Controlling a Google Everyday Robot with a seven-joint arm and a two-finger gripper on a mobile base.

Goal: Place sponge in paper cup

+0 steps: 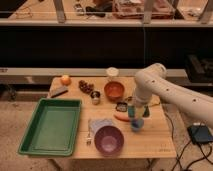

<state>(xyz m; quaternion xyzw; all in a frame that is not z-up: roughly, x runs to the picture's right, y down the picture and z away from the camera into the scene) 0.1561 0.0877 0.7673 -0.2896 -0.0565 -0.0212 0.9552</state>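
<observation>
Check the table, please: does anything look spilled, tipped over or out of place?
Nothing stands out: nothing looks spilled or tipped. The tool, shut on the sponge, hangs over the right part of the table, just above the light-blue cup. The paper cup stands upright, apart at the back edge.

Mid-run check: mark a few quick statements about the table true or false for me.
1. The gripper hangs over the table's right side, near the light-blue cup. True.
2. The sponge lies in the green tray. False: it is in the shut gripper.
3. The paper cup stands at the far edge, behind the orange bowl. True.
4. The purple bowl is at the far left corner. False: it sits at the near edge, right of the tray.
</observation>
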